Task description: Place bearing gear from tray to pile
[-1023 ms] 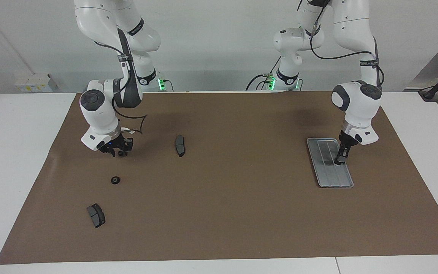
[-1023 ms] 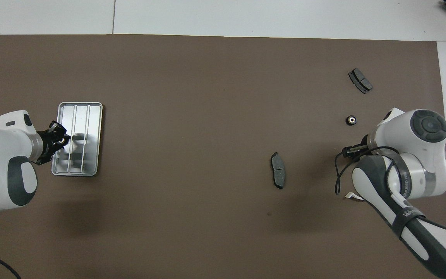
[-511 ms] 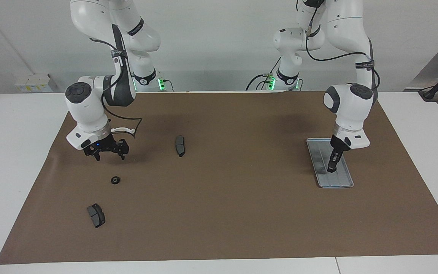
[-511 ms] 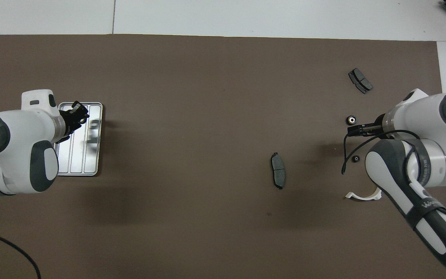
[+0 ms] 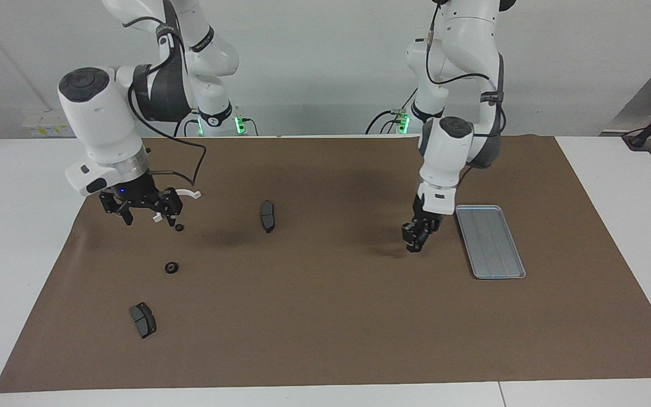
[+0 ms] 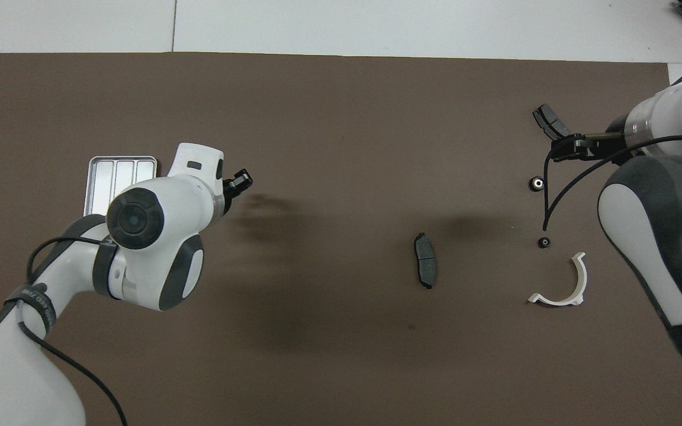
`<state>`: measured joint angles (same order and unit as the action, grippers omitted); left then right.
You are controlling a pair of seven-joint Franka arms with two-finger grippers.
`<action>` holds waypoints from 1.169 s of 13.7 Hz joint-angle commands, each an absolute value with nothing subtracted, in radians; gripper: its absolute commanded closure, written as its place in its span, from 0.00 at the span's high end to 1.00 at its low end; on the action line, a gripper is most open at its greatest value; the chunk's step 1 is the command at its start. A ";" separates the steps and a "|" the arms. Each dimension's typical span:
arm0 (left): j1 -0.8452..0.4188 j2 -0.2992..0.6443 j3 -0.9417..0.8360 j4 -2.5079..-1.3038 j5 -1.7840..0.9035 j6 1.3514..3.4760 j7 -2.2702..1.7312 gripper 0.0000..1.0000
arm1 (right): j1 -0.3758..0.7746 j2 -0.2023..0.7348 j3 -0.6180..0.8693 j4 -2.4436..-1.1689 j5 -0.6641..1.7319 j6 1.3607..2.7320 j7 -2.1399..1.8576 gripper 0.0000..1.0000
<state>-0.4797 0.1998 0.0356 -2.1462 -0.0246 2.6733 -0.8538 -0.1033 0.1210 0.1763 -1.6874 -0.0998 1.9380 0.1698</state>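
Observation:
The silver ribbed tray point(image 5: 490, 243) lies toward the left arm's end and shows nothing in it; the overhead view shows part of it point(image 6: 117, 176). My left gripper point(image 5: 416, 240) hangs low over the mat beside the tray, toward the middle, shut on a small dark bearing gear; it also shows from above point(image 6: 241, 180). Two gears lie toward the right arm's end: a larger one point(image 5: 172, 267) point(image 6: 536, 183) and a smaller one point(image 5: 179, 228) point(image 6: 544, 242). My right gripper point(image 5: 147, 215) is open and raised over the mat beside the smaller gear; its fingers also show from above point(image 6: 563, 148).
One dark brake pad point(image 5: 267, 216) point(image 6: 425, 260) lies near the middle of the brown mat. Another point(image 5: 142, 320) point(image 6: 549, 122) lies farther from the robots than the gears. A white curved clip point(image 5: 189, 194) point(image 6: 559, 289) lies on the mat near the smaller gear.
The left gripper has lifted off the tray and swung toward the middle of the mat. The right gripper has risen and drawn back, uncovering the smaller gear.

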 commanded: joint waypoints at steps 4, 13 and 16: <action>-0.684 0.201 0.057 -2.141 -0.020 2.623 -0.836 0.09 | -0.044 0.014 0.181 -1.652 -0.081 1.827 0.244 1.00; -0.735 0.245 0.054 -2.128 -0.020 2.622 -0.796 0.68 | -0.058 0.026 0.178 -1.617 -0.077 1.784 0.230 1.00; -0.709 0.245 0.058 -2.071 -0.018 2.565 -0.793 0.75 | -0.064 0.031 0.176 -1.595 -0.075 1.769 0.229 1.00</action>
<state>-0.7232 0.2450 0.0493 -2.1235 -0.0245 2.6292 -0.8078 -0.0480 0.0142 0.1723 -1.6370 -0.0998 1.7998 0.2414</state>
